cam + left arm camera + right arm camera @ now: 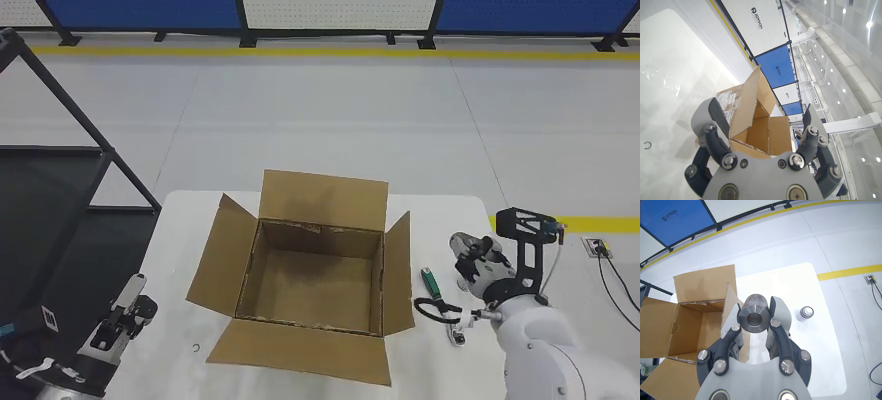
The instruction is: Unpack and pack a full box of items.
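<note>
Box (pixel 312 290), open and bare inside, sits in the middle of the white table (pixel 440 215). The right gripper (pixel 755 309) pinches a steel cylinder (pixel 755 302) beside its right flap (pixel 730 306), and the left gripper (pixel 761 110) hangs spread near the table's near-left corner. The smooth cylinder could slip from the 2 pads (pixel 772 308), or snag that flap going in. A spray can (pixel 804 313) stands on the table, and around it are a pale floor (pixel 330 100), a yellow line (pixel 300 50) and blue and white panels (pixel 140 12).

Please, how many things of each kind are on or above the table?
cardboard box: 1
metal cylinder: 1
spray can: 1
green-handled tool: 1
small open ring: 1
Total: 5
</note>
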Controlling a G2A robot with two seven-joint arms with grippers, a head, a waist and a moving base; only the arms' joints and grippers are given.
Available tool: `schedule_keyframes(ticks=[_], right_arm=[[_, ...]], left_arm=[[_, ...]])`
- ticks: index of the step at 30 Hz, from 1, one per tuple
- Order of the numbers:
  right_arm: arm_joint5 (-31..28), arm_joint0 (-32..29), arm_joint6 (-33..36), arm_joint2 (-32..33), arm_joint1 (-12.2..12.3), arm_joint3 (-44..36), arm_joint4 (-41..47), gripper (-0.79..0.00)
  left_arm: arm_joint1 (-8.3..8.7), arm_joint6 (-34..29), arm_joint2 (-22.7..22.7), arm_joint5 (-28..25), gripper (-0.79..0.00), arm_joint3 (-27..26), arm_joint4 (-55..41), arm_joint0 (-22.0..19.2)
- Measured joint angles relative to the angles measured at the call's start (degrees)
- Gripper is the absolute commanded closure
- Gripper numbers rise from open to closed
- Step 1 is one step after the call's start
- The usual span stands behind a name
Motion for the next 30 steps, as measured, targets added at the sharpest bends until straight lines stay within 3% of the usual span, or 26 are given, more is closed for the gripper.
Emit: schedule_keyframes(ticks=[14, 30], right_arm=[[0.7, -2.5, 2.5, 11.4, 1.3, 6.8, 2.8, 0.000], [3.3, -2.9, 1.9, 12.8, 1.5, 8.9, 5.1, 0.000]], left_arm=[[0.11, 0.9, 0.7, 1.2, -0.785, -0.7, 1.1, -0.3], [0.08, 1.5, 0.4, 1.2, -0.785, -2.8, 0.6, 0.6]])
